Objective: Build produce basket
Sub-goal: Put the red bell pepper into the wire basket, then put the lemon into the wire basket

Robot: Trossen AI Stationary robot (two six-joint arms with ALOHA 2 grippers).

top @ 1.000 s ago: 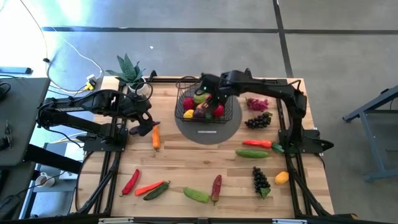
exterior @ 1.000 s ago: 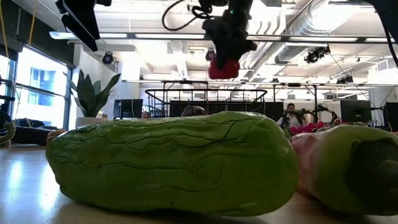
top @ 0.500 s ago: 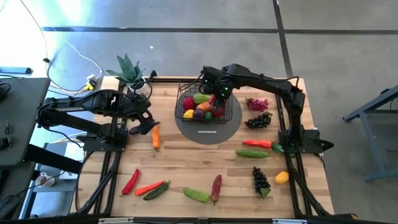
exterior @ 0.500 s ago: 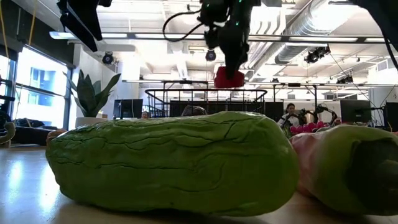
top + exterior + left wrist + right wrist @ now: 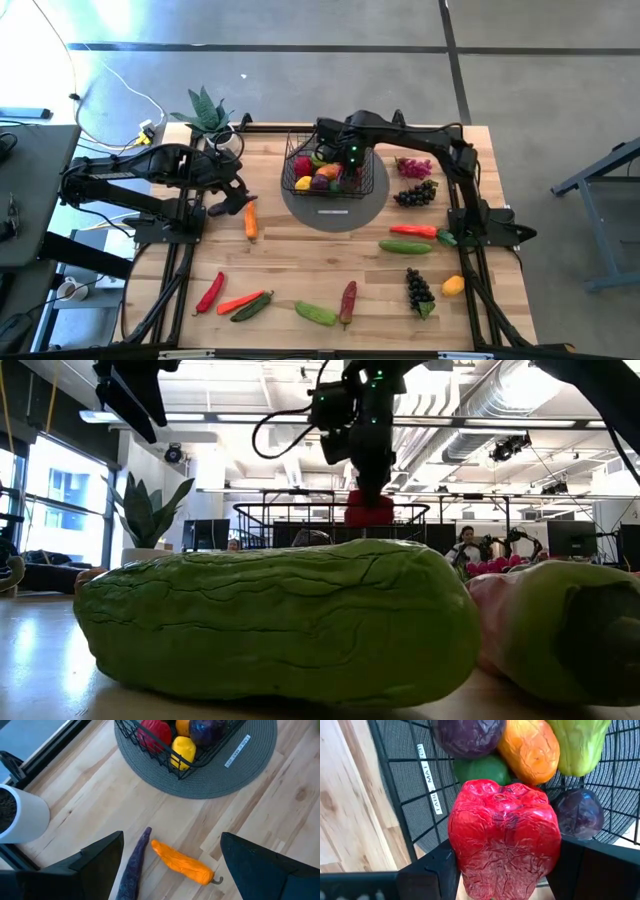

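Observation:
The black wire basket (image 5: 318, 168) stands on a round grey mat (image 5: 333, 208) and holds several produce pieces: a purple onion (image 5: 467, 737), an orange pepper (image 5: 530, 747) and a green pepper (image 5: 580, 742). My right gripper (image 5: 368, 495) hangs over the basket, shut on a red pepper (image 5: 505, 840). In the low view the pepper's lower part (image 5: 368, 515) is level with the basket's rim (image 5: 300, 507). My left gripper (image 5: 171, 840) stands open above an orange chilli (image 5: 182, 865) and a purple piece (image 5: 135, 867), both lying on the table left of the mat. My right gripper pinches the red pepper's two opposite sides (image 5: 457, 845) between its two fingers (image 5: 432, 870). The fingers come from above and point down. The pepper hangs below the gripper over the basket's produce; whether it touches any of it, I cannot tell.
Loose produce lies on the table: pink grapes (image 5: 413, 166), dark grapes (image 5: 415, 194), a red chilli (image 5: 413, 231), a cucumber (image 5: 405, 246), a lemon (image 5: 453, 286), and more along the near edge (image 5: 316, 314). A potted plant (image 5: 205, 112) stands at the far left.
My right gripper has sunk toward the basket with the red pepper and has rolled about its own downward line. The pepper, held high above the rim a second ago, is now down at rim level.

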